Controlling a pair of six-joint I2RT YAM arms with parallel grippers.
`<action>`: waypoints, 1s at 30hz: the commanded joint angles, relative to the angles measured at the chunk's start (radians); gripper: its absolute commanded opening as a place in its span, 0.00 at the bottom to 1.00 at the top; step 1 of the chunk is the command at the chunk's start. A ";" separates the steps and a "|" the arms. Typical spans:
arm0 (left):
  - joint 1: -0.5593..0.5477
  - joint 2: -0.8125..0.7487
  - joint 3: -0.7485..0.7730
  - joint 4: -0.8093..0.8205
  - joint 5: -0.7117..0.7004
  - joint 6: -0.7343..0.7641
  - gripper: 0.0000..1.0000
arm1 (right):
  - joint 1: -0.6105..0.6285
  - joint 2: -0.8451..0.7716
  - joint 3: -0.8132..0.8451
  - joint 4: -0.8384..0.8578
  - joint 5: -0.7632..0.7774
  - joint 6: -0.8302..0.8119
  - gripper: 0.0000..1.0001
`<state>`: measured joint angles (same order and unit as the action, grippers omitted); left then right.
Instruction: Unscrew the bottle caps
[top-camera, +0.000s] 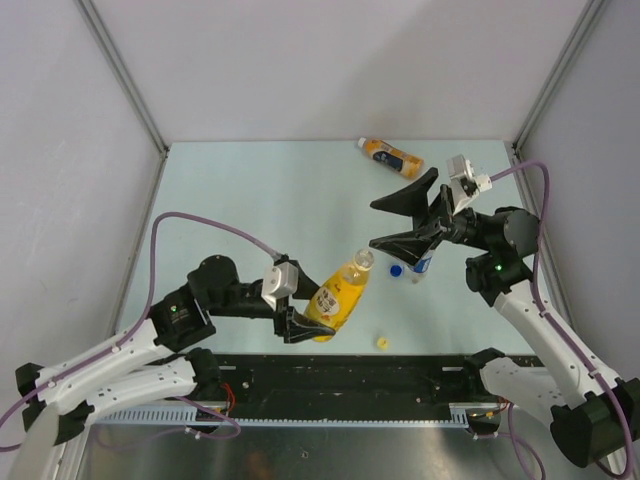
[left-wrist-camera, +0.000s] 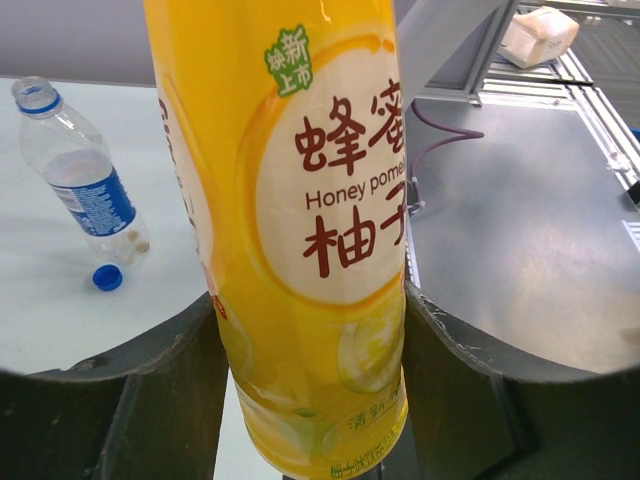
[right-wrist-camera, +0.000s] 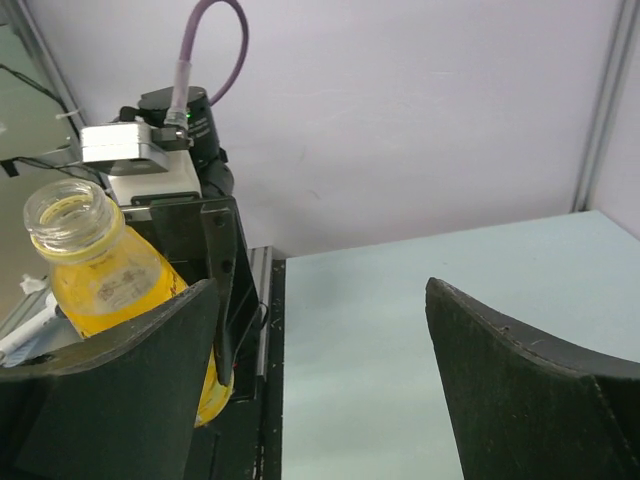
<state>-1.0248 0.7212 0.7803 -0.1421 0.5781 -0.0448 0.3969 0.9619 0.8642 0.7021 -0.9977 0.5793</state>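
– Between the jaws of my left claw sits the yellow bottle, pinched low on its body and leaning towards the middle of the counter.

– And its top?

– Off. From the right wrist I can see straight into the open mouth, with no liquid standing in the neck. The yellow cap lies alone on the counter, near my bases.

– So what worries you?

– Spilling, I think. The bottle is tilted and open, so any more lean, or a harder squeeze on that soft wall, could push drink over the lip. My right claw is spread wide with nothing in it, and one finger is close beside the neck, so a careless swing might clip it.

– Anything else nearby?

– The clear bottle seems to stand just beside my right claw, uncapped, with its blue cap on the counter next to it. An elbow brushing it would likely topple it.

– How does the yellow one look?

– It has a glossy yellow wrap printed with red characters and the words "Honey pomelo", and a clear, threaded neck above.

– What's left?

– The orange bottle lies on its side at the far end of the counter, well apart from the others. Its white cap looks to be on. It may roll when I reach for it.
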 joint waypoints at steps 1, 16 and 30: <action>0.007 -0.019 0.002 0.036 -0.087 0.012 0.00 | -0.006 -0.021 0.004 -0.092 0.078 -0.070 0.88; 0.007 -0.015 -0.003 0.036 -0.285 0.013 0.00 | 0.006 0.010 0.004 0.119 -0.144 0.114 0.99; 0.008 0.065 0.006 0.036 -0.195 0.018 0.00 | 0.079 0.158 0.011 0.389 -0.087 0.365 0.93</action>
<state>-1.0241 0.7799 0.7773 -0.1410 0.3527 -0.0448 0.4358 1.1221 0.8642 0.9890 -1.1046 0.9062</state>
